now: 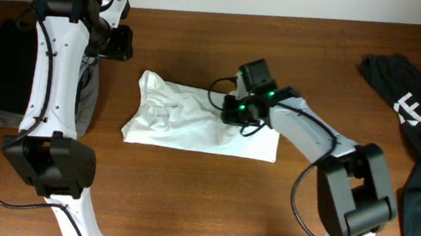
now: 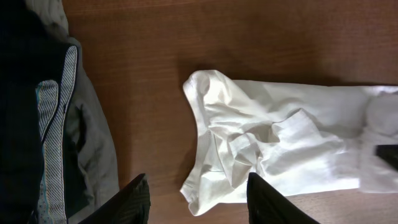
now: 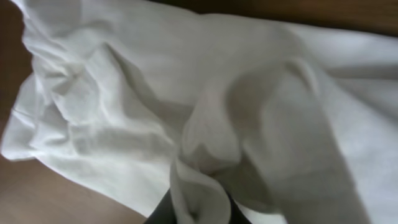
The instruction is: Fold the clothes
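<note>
From overhead, the white T-shirt (image 1: 195,120) lies on the brown wooden table (image 1: 186,209), gathered into a long, flattish strip. Its left end is crumpled and its right end smoother. The right gripper (image 1: 232,112) sits on the T-shirt's upper right part. The left gripper (image 1: 118,43) is up and to the left of the T-shirt, apart from it. Folded black and grey garments (image 1: 1,75) lie farther left of the T-shirt, and a black shirt with white lettering (image 1: 409,106) lies well to its right.

The left wrist view adds finer texture. The T-shirt (image 2: 292,143) shows soft cotton creases bunched near its left hem, and the garments (image 2: 59,118) to its left show a striped trim. The left gripper (image 2: 196,180) has its dark fingers spread apart with nothing between them.

In the right wrist view the T-shirt (image 3: 124,106) fills the frame with rumpled white folds. The right gripper (image 3: 198,208) is clamped on a raised pinch of that cloth, a grip that cannot be made out from overhead.
</note>
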You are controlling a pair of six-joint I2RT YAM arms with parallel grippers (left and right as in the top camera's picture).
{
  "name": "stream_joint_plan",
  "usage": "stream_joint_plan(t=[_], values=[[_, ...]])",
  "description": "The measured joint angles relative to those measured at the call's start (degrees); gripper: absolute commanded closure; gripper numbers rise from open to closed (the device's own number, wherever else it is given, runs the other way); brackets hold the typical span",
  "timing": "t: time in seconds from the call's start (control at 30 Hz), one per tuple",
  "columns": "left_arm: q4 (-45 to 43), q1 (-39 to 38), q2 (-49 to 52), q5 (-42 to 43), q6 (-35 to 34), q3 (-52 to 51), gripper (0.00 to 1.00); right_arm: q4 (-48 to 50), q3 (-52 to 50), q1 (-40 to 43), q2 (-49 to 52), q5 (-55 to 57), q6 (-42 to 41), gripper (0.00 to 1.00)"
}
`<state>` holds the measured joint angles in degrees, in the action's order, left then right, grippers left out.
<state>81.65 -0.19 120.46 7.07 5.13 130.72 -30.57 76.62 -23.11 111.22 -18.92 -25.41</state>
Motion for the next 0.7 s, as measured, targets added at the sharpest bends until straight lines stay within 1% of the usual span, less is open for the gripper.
stream_joint_plan(t=[0.03, 0.1, 0.13, 0.17, 0.23, 0.27, 0.33, 0.37, 0.4, 0.43, 0.5, 0.53, 0.57, 0.63, 0.67, 0.7], values=[[0.0, 0.0, 0.0, 0.0, 0.0, 0.0, 0.49, 1.27, 0.0, -1.66, 1.29, -0.07, -0.76, 0.49], [0.07, 0.0, 0.0, 0.0, 0.0, 0.0, 0.49, 2.34, 0.33, -1.55, 1.25, -2.19, -1.6, 0.51], [0.13, 0.0, 0.0, 0.0, 0.0, 0.0, 0.49, 1.57, 0.42, -0.79, 0.7, -3.63, -1.57, 0.55], [0.26, 0.0, 0.0, 0.0, 0.0, 0.0, 0.49, -1.07, 0.42, 0.83, -1.25, -4.9, -1.16, 0.69], [0.46, 0.0, -0.02, 0.0, 0.0, 0.0, 0.49, -6.25, 0.98, 6.29, -8.24, -6.21, -0.7, 0.87], [0.52, 0.0, -0.02, 0.0, 0.0, 0.0, 0.49, -9.6, 1.62, 9.66, -10.69, -6.45, -0.96, 0.92], [1.2, 0.0, -0.02, -0.35, 0.0, 0.0, 0.49, -11.45, 1.62, 10.93, -10.05, -5.79, -0.7, 0.94], [2.47, 0.0, -0.02, -0.68, 0.02, 0.0, 0.41, -9.99, 0.72, 10.08, -8.13, -5.53, -1.03, 0.94], [3.34, 0.0, -0.04, -0.85, 0.02, 0.02, 0.38, -8.04, 0.15, 9.2, -6.64, -5.31, -1.4, 0.93], [4.81, 0.0, -0.04, -1.01, 0.2, 0.02, 0.34, -3.23, -0.39, 5.88, -1.99, -5.01, -3.78, 0.93], [7.02, 0.0, -0.04, -1.25, 0.31, 0.02, 0.32, 0.7, -1.38, 0.92, 2.93, -5.66, -5.53, 0.92], [8.09, 0.0, -0.04, -1.33, 0.42, 0.02, 0.3, 8.24, -1.6, -3.32, 5.97, -7.19, -6.29, 0.93], [8.33, 0.0, -0.04, -1.36, 0.44, 0.02, 0.29, 10.71, -1.64, -6.29, 6.97, -8.09, -6.4, 0.93], [8.83, 0.0, -0.04, -1.36, 0.44, 0.02, 0.29, 11.72, -1.07, -9.97, 6.91, -11.17, -3.54, 0.93], [9.03, 0.0, -0.04, -1.33, 0.44, 0.02, 0.29, 8.72, -0.22, -9.7, 6.29, -12.09, -1.29, 0.89], [9.44, 0.0, -0.04, -1.33, 0.44, 0.0, 0.28, 4.48, 0.42, -8.37, 4.63, -12.57, 0.42, 0.88]])
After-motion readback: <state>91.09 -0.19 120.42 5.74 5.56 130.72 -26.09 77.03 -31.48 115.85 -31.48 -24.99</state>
